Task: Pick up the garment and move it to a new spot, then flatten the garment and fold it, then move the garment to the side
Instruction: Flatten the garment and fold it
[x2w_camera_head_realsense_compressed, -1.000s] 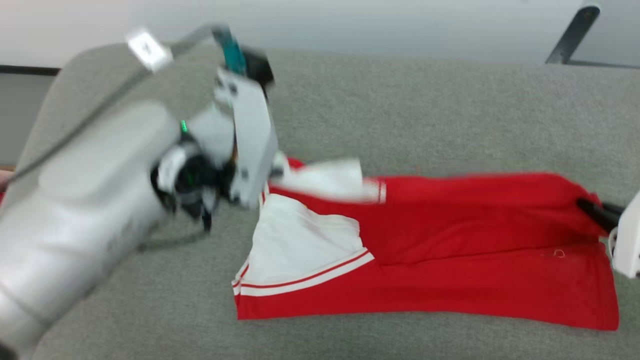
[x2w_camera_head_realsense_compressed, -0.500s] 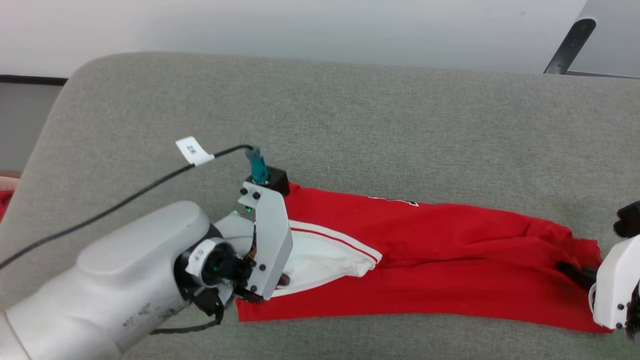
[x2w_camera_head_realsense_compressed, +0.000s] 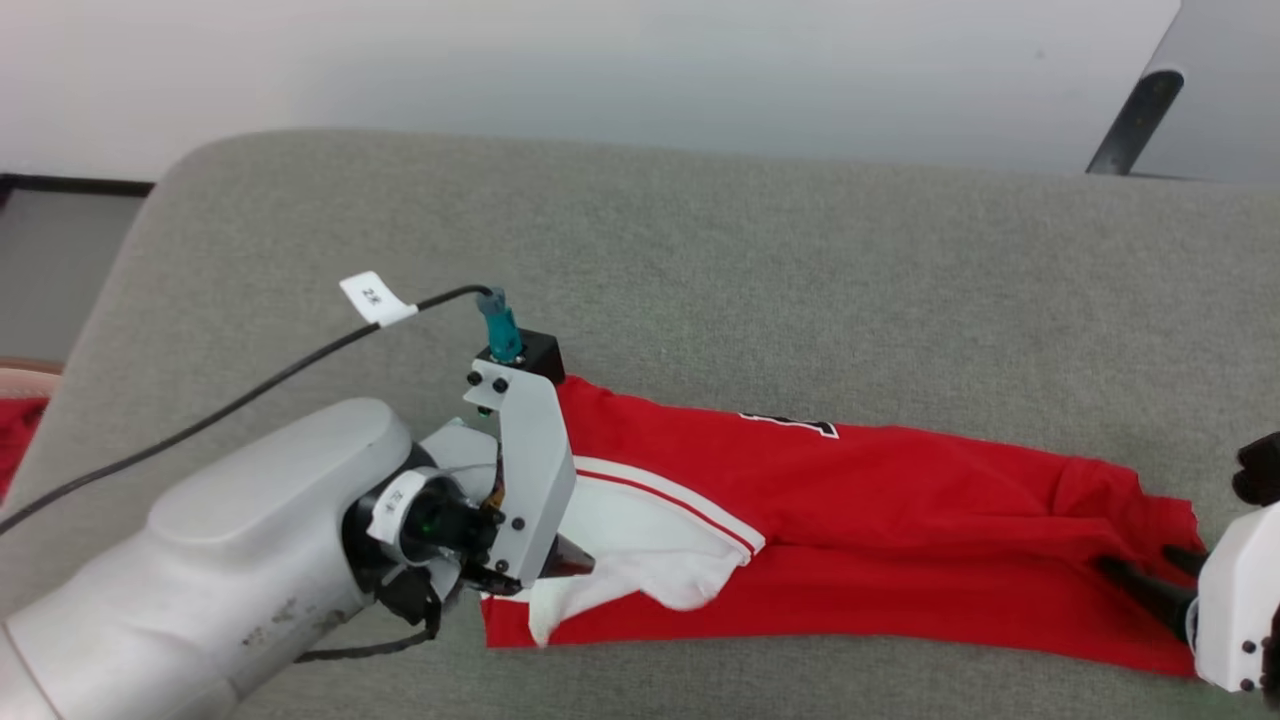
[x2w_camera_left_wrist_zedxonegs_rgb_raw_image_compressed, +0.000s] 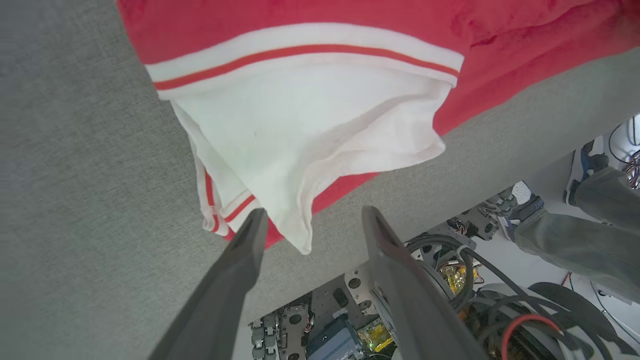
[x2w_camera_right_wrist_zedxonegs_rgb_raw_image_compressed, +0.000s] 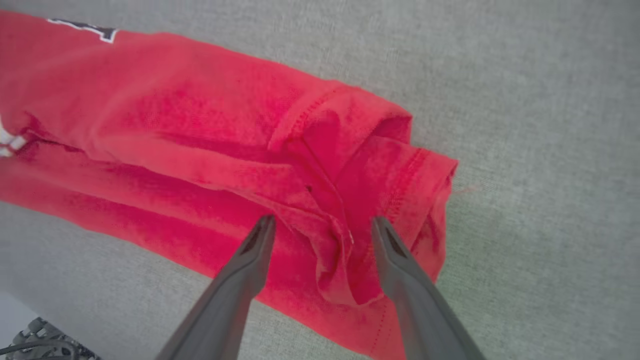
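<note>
Grey cushion (x2w_camera_head_realsense_compressed: 700, 250) spans the head view. Garment (x2w_camera_head_realsense_compressed: 900, 490) lies on the cushion's near half as a long narrow strip, close to the front edge. Long axis runs roughly 9-to-3, with the 3 end dipping toward 4.

Left gripper (x2w_camera_left_wrist_zedxonegs_rgb_raw_image_compressed: 314, 212) is at the strip's 9 o'clock end, fingers spread wide, clamping nothing. White sleeve (x2w_camera_left_wrist_zedxonegs_rgb_raw_image_compressed: 300, 140) fans out at its 3. The sleeve's loose corner hangs down between the fingers; can't tell if it brushes one.

Right gripper (x2w_camera_right_wrist_zedxonegs_rgb_raw_image_compressed: 324, 220) is at the 3 o'clock end, also spread wide. It hovers over the bunched hem fold (x2w_camera_right_wrist_zedxonegs_rgb_raw_image_compressed: 350, 195) without pinching it.

Black lettering (x2w_camera_head_realsense_compressed: 790, 423) peeks out on the strip's far edge, 12 side.

Read: the lengthwise fold looks done. Next is likely a crosswise fold or a slide to the side, and either travels along that 9-3 axis. Each arm is nearest its own end and cloth sits dead ahead of both, so lowering and then closing should regrip. The hem end is bunched, so the right pinch may catch uneven layers.
</note>
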